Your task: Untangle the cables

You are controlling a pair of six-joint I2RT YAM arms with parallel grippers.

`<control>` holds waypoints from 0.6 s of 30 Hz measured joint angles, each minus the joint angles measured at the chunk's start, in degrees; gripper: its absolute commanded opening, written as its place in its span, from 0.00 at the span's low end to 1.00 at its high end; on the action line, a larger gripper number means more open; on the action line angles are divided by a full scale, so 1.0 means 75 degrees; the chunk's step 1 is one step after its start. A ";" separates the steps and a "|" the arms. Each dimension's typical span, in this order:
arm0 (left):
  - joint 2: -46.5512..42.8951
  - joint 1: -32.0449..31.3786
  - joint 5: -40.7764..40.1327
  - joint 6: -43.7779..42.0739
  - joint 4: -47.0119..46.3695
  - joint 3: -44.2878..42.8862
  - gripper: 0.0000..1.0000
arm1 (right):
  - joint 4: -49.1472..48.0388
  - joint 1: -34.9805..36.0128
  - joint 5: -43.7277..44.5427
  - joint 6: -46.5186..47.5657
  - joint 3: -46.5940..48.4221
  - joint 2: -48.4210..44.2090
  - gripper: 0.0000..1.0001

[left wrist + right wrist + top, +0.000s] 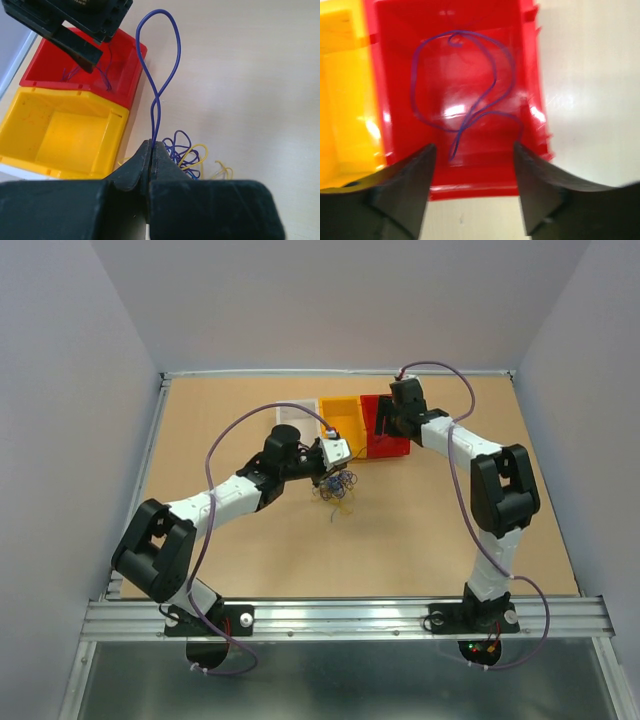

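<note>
A tangle of thin yellow, blue and purple cables [338, 486] lies on the table in front of the bins; it also shows in the left wrist view [189, 153]. My left gripper [151, 146] is shut on a purple cable [172, 60] that loops upward from its tips, above the tangle [328, 472]. My right gripper [474, 150] is open and empty, held over the red bin [529, 75], where purple cables [465, 85] lie. In the top view it hovers over that bin [385, 420].
A yellow bin [343, 425] stands left of the red bin [398, 448] at the table's back middle. A white bin stands left of the yellow bin. Grey walls enclose the table.
</note>
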State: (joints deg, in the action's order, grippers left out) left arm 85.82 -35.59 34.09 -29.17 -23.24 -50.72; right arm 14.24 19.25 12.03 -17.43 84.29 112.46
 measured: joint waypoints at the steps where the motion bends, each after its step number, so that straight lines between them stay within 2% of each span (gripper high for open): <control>1: 0.0015 0.0000 0.0000 -0.0006 0.0017 0.0000 0.00 | -0.0009 0.0038 -0.0003 -0.0012 -0.0076 -0.0070 0.73; 10: 0.0082 -0.0009 0.0003 -0.0076 0.0131 -0.0023 0.00 | -0.0603 0.0157 -0.0207 -0.0166 -0.1314 -0.1040 0.73; 18: 0.0079 -0.0006 0.0117 -0.0105 0.0134 -0.0023 0.00 | -0.1224 0.0772 -0.0239 -0.0087 -0.1370 -0.1075 0.84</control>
State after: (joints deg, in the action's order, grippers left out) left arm 86.41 -35.64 34.96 -29.95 -22.24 -50.89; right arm 5.06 25.04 10.24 -18.09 74.02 104.40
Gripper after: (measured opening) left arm 0.080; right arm 0.823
